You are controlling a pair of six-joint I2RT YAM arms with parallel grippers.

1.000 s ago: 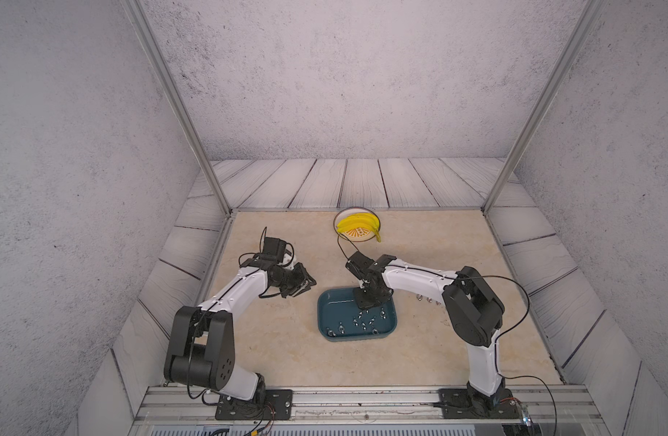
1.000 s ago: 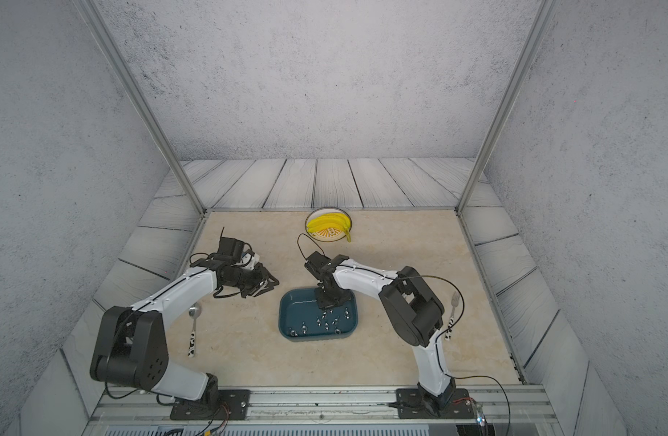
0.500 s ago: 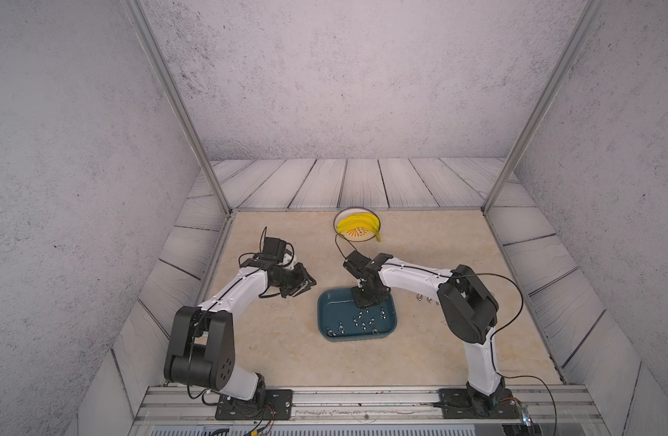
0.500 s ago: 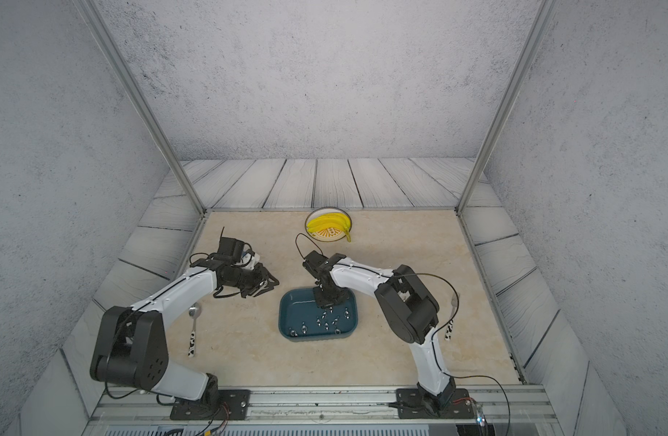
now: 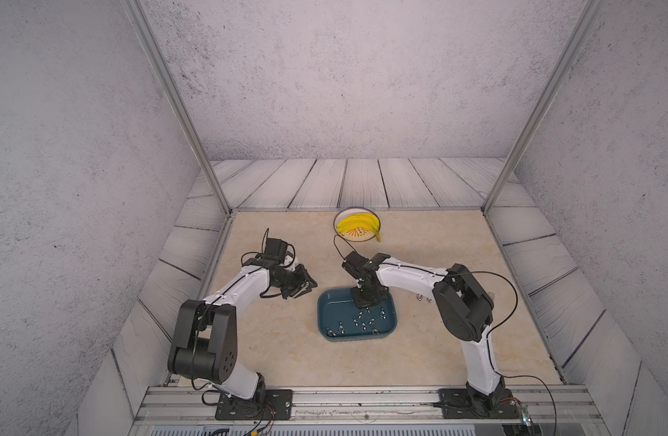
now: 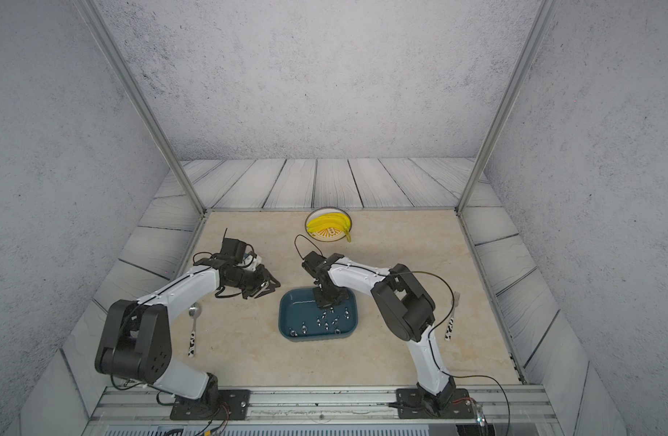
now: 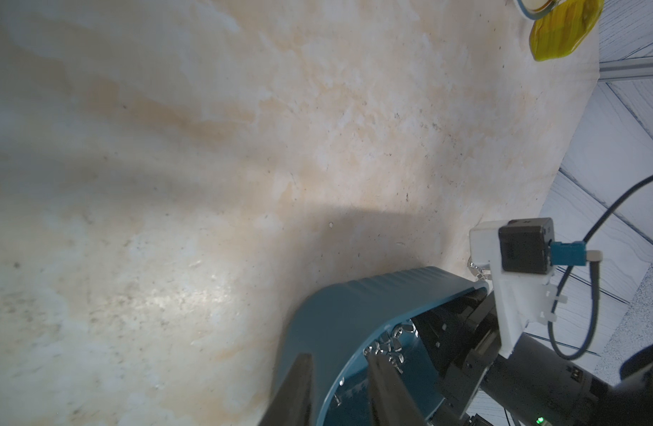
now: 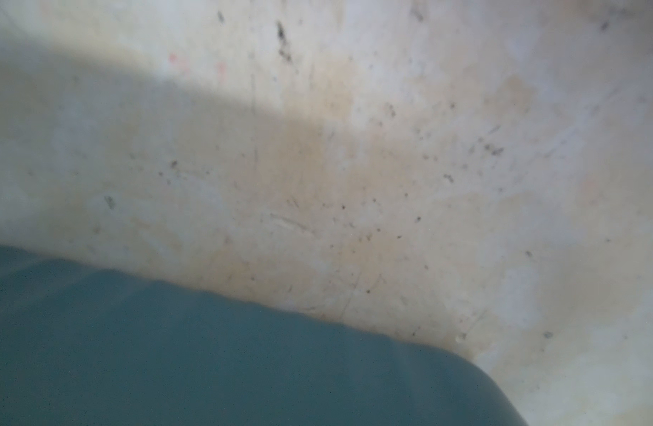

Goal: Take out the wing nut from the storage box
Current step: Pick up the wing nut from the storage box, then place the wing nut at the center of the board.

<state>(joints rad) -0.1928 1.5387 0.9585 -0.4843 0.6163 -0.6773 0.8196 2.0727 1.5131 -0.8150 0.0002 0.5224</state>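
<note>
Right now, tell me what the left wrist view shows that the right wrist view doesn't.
Only the left wrist view: wing nuts inside the storage box, the right gripper reaching in beside them, the left gripper with fingers apart, the bananas. Only the right wrist view: nothing extra; a blurred close-up. Both: the box's teal wall and the beige tabletop.

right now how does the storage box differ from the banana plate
The storage box is rectangular and dark teal; the plate is round, white and yellow. The storage box holds small wing nuts; the plate holds bananas. The right gripper reaches into the storage box; no gripper is near the plate. Both sit flat on the table.
</note>
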